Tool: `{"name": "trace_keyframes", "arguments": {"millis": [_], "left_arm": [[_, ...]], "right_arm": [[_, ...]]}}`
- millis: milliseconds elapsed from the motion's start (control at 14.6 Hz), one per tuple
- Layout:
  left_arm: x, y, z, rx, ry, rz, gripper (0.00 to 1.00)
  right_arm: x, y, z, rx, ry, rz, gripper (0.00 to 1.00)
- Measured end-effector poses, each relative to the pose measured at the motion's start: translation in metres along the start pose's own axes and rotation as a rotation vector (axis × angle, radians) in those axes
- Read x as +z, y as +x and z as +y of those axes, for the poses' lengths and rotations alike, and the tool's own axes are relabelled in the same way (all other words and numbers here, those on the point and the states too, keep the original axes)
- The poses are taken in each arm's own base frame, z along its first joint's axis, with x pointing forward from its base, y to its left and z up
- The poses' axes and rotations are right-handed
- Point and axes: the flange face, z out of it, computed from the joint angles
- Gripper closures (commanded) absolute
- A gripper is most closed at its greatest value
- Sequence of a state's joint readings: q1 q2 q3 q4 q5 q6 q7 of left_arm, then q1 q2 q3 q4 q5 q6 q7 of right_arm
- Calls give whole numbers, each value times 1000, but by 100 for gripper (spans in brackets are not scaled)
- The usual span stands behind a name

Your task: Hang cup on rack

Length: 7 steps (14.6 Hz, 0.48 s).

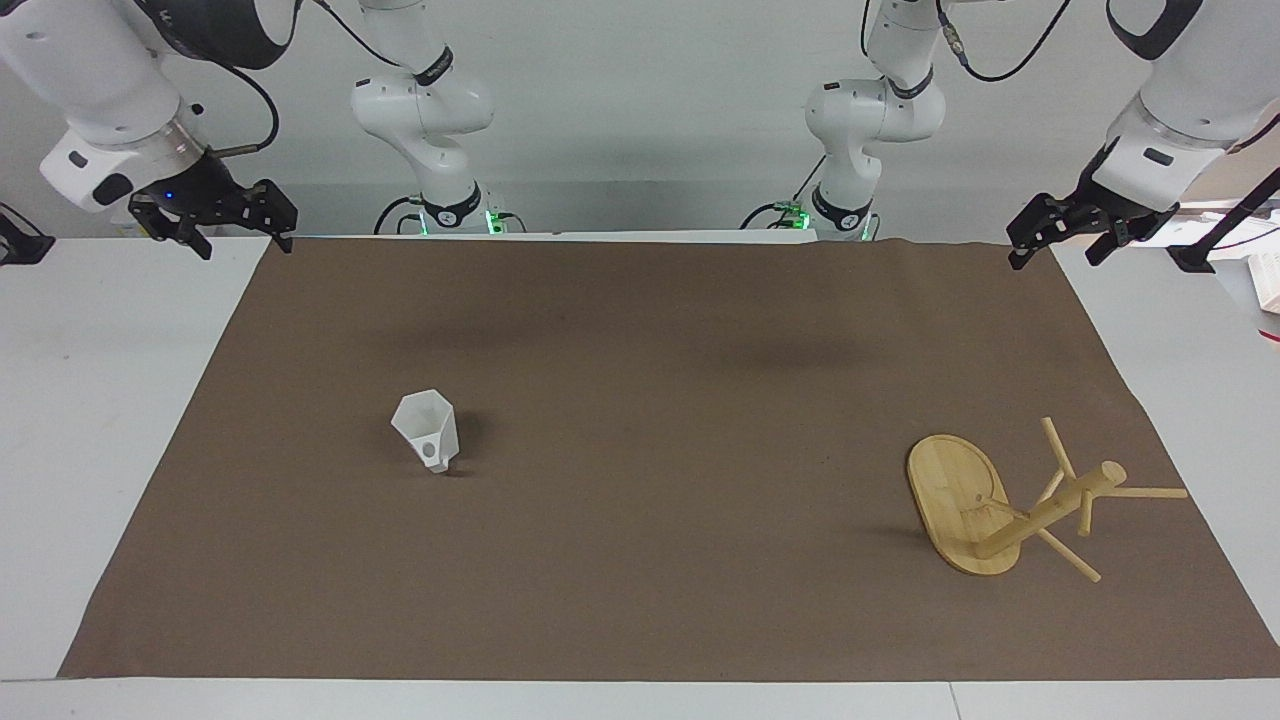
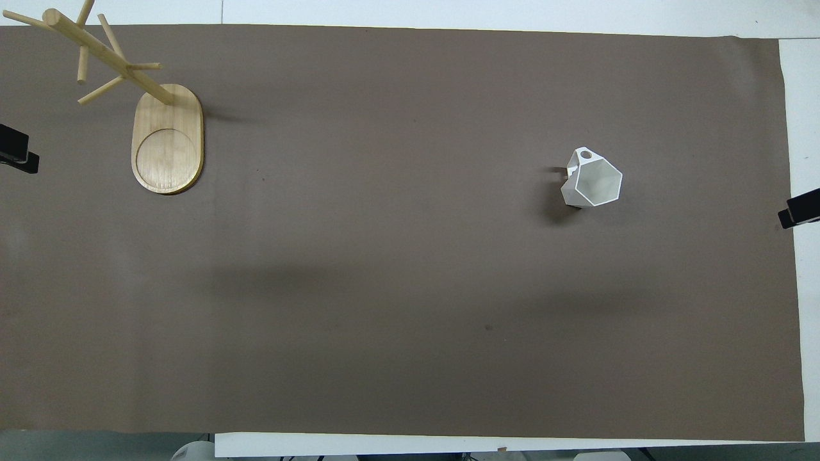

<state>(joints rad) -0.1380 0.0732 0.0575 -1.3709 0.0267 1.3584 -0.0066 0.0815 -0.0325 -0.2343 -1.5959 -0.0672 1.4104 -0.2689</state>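
Note:
The white faceted cup (image 1: 425, 430) stands on the brown mat with its opening up, toward the right arm's end of the table. Its pierced handle points away from the robots. It also shows in the overhead view (image 2: 592, 179). The bamboo rack (image 1: 960, 505) stands on its oval base toward the left arm's end (image 2: 168, 137), its post and pegs bare. My right gripper (image 1: 240, 225) is open and empty, raised over the mat's right end. My left gripper (image 1: 1060, 240) is open and empty, raised over the mat's left end. Both arms wait.
A brown mat (image 1: 640, 560) covers most of the white table (image 1: 90, 400). A white box (image 1: 1268, 290) sits at the table's edge by the left arm. Only the grippers' tips show in the overhead view.

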Motion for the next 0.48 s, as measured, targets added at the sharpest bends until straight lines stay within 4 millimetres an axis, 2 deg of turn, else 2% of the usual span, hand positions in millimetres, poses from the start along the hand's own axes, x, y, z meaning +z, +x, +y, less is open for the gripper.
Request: {"name": "trace_keyframes", "arguments": {"millis": [274,479], "left_arm": [[0,0,0,0,0,0,0],[0,0,0,0,0,0,0]], "right_arm": [[0,0,-1,-1,0,0,0],[-1,-3,9,17,2,2,0]]}}
